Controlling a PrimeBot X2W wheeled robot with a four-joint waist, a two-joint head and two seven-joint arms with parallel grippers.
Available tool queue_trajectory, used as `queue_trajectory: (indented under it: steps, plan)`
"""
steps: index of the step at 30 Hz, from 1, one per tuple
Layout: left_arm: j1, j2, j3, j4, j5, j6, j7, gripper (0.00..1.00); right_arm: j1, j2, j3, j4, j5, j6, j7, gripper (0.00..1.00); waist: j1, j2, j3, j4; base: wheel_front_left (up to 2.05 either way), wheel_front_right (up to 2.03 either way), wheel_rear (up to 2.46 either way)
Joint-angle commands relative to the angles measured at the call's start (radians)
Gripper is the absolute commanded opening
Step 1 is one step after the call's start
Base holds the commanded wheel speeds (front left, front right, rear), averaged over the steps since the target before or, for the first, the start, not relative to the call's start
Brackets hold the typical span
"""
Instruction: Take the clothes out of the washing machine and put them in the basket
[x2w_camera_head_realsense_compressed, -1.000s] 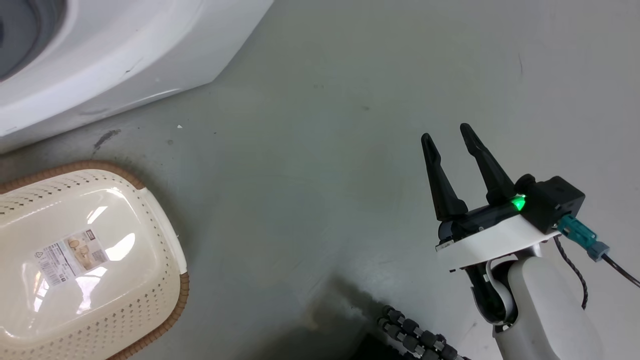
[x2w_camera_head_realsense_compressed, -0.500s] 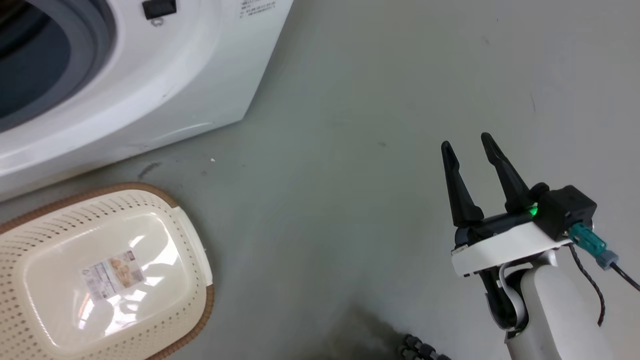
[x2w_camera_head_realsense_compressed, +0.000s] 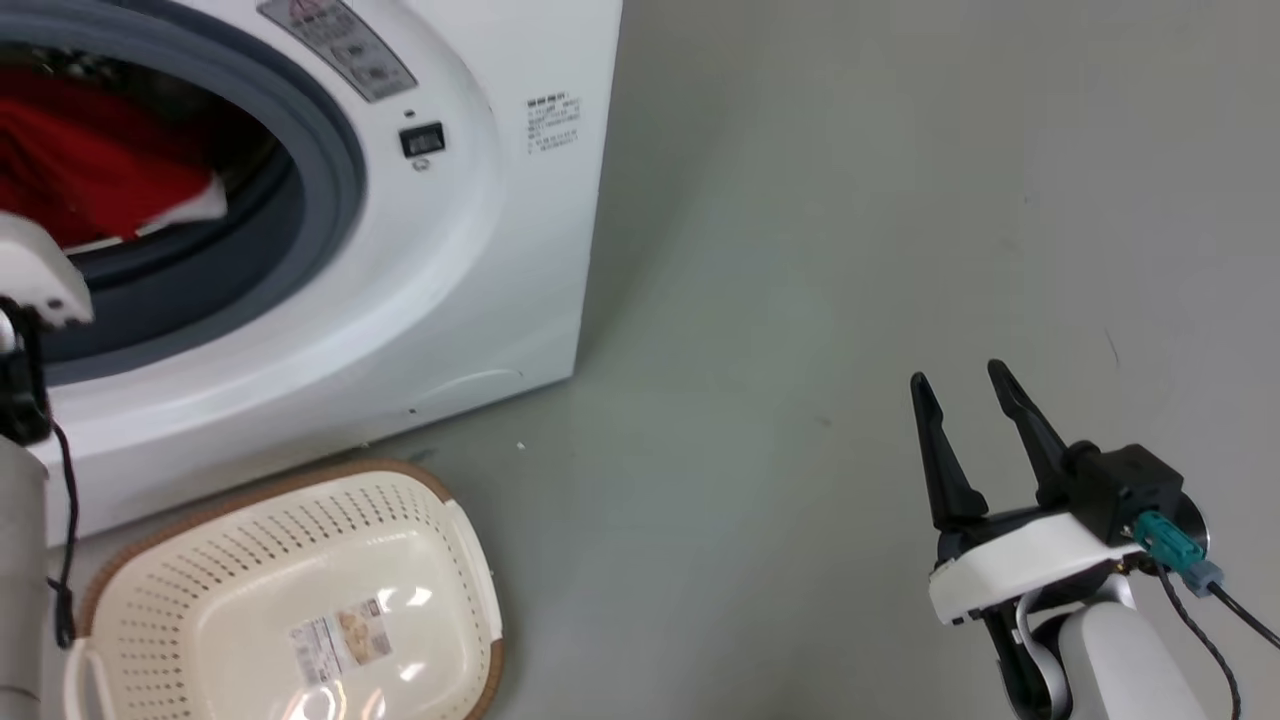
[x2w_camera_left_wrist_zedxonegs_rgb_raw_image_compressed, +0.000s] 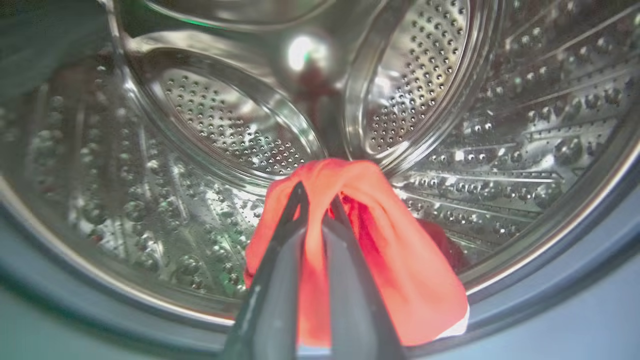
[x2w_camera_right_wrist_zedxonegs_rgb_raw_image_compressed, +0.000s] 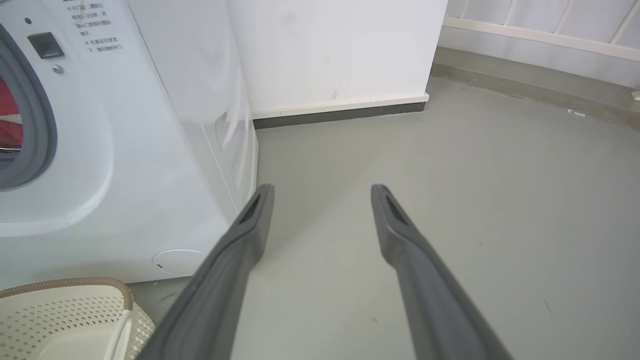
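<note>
1. Red cloth (x2w_camera_left_wrist_zedxonegs_rgb_raw_image_compressed: 400, 260) is pinched between the closed fingers of my left gripper (x2w_camera_left_wrist_zedxonegs_rgb_raw_image_compressed: 316, 197), draped over both tips inside the drum (x2w_camera_left_wrist_zedxonegs_rgb_raw_image_compressed: 225, 125).
2. Off to the side, my right gripper (x2w_camera_head_realsense_compressed: 957, 373) hangs spread and unloaded over the floor (x2w_camera_head_realsense_compressed: 800, 250), out of the way, I judge.
3. Below the porthole of the washer (x2w_camera_head_realsense_compressed: 480, 280) sits the basket (x2w_camera_head_realsense_compressed: 200, 560), placed for a short drop.

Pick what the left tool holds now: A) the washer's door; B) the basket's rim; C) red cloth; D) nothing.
C: in the left wrist view the left tool is shut on red cloth inside the washing machine.
</note>
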Motion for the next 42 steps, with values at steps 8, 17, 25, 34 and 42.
queue_trajectory:
  steps: [8,17,25,34,42]
  plan:
    - [0.174,-0.074,0.010,-0.014,-0.040,-0.027,-0.100,0.00,0.118,-0.001,-0.080,-0.075,-0.052,-0.001,0.078,1.00,0.0002,0.0000,-0.203,0.101,0.00,0.00,0.00]
    - [0.365,-0.160,0.017,-0.208,-0.039,0.012,-0.106,0.00,0.191,-0.001,-0.121,-0.162,-0.083,-0.001,0.142,1.00,0.0002,0.0000,-0.288,0.173,0.00,0.00,0.00]
    - [0.579,-0.229,-0.012,-0.404,-0.023,0.063,-0.098,0.00,0.242,-0.001,-0.133,-0.207,-0.096,-0.001,0.183,1.00,0.0002,0.0000,-0.344,0.216,0.00,0.00,0.00]
    - [0.799,-0.293,-0.064,-0.530,-0.034,0.101,-0.033,0.00,0.274,0.000,-0.129,-0.259,-0.106,-0.001,0.222,1.00,0.0002,0.0000,-0.351,0.256,0.00,0.00,0.00]
    - [0.812,-0.345,-0.087,-0.393,-0.072,0.076,-0.051,0.00,0.230,0.000,-0.102,-0.288,-0.101,-0.001,0.224,1.00,0.0002,0.0000,-0.265,0.243,0.00,0.00,0.00]
